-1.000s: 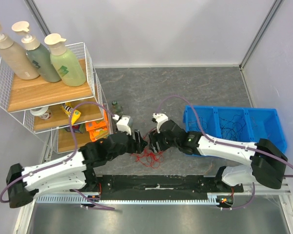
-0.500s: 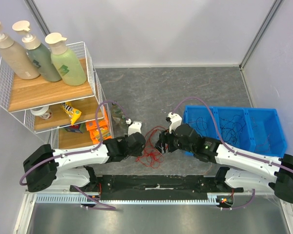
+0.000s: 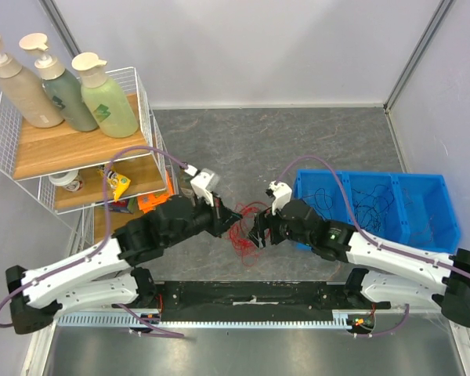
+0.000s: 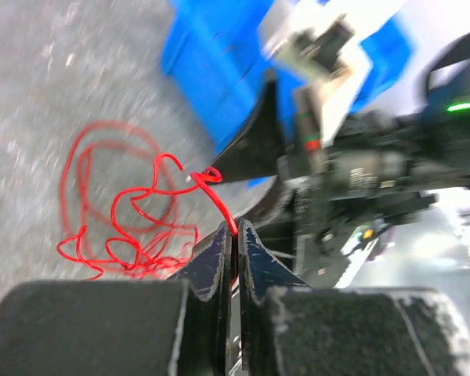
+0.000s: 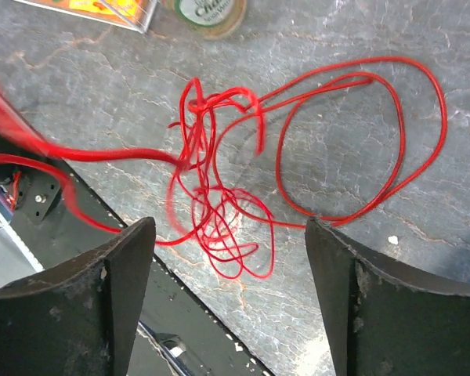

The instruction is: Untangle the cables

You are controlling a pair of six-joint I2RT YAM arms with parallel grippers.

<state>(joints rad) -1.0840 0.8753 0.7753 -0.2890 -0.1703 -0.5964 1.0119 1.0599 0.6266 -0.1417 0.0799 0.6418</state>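
Note:
The red cables (image 3: 246,233) lie in a loose tangle on the grey table between the two arms. My left gripper (image 3: 230,213) is shut on one red strand, which hangs slack from its tips (image 4: 233,229) down to the tangle (image 4: 117,223). My right gripper (image 3: 258,233) hovers open just right of the tangle. In the right wrist view its jaws (image 5: 229,227) stand wide apart above the red cables (image 5: 219,184), touching nothing. A big red loop (image 5: 360,141) spreads to the right. Thin black cables (image 3: 370,197) lie in the blue bin.
A blue divided bin (image 3: 431,188) sits right of the tangle, behind the right arm. A white wire shelf (image 3: 70,149) with pump bottles and snack packets stands at the left. A small jar (image 5: 211,9) is near the shelf. A black rail (image 3: 251,296) borders the table's front.
My left gripper has shut on a red strand and drawn it up, off the table. The right gripper has stayed over the tangle, with its jaws a little wider.

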